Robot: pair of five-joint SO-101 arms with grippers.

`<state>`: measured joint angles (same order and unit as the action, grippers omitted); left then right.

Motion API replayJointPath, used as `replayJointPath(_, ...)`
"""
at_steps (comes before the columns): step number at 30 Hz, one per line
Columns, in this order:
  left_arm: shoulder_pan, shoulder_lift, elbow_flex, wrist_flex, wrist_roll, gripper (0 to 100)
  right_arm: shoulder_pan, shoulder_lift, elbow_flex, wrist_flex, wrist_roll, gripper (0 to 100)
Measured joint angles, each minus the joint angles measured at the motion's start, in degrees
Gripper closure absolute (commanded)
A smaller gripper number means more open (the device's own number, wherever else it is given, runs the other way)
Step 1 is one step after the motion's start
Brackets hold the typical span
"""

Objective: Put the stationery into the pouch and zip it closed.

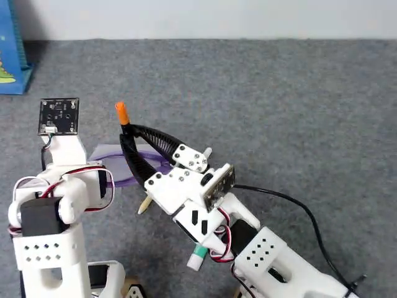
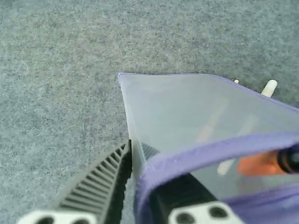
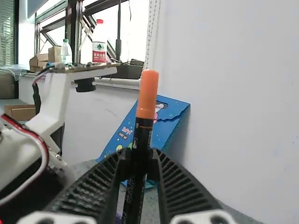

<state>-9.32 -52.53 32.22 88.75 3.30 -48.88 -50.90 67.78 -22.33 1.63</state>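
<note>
Left hand: closed narrow on the near wall of the pouch, one black finger outside, the other inside under the purple rim. Rest of the clear pouch stretched away over the grey tabletop.

Right hand: clamped on a black marker with an orange cap. Held upright, cap uppermost, above the pouch. Arm stretched in from the lower right toward the left arm, wrist rolled to one side, fingers angled up and away. In the left wrist view, orange cap close by the purple rim.

Under the right arm on the tabletop: a pale pointed stick and a green-and-white piece. Blue box at the far left edge.
</note>
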Motion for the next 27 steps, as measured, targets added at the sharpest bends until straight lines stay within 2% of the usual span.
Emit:
replayJointPath(3, 0.09, 0.00, 0.00, 0.00, 0.00, 99, 0.00, -0.79, 1.32, 1.41, 1.23, 90.1)
replayJointPath(5, 0.09, 0.00, 0.00, 0.00, 0.62, 99, 0.00, -2.81, 1.49, 5.63, 1.41, 82.4)
replayJointPath(7, 0.09, 0.00, 0.00, 0.00, 1.32, 99, -0.53, -5.36, 1.58, 10.90, 1.41, 79.1)
replayJointPath(17, -0.09, 0.00, 0.00, 0.00, 1.58, 99, -0.62, -23.47, 1.58, 32.79, 1.41, 79.0)
replayJointPath(22, -0.35, 0.00, 0.00, 0.00, 1.76, 99, 6.95, -25.85, 0.18, 47.12, -5.54, 79.0)
replayJointPath(27, -5.54, 0.00, 0.09, 0.00, 1.76, 99, 14.51, -23.21, -1.67, 61.10, -11.52, 79.0)
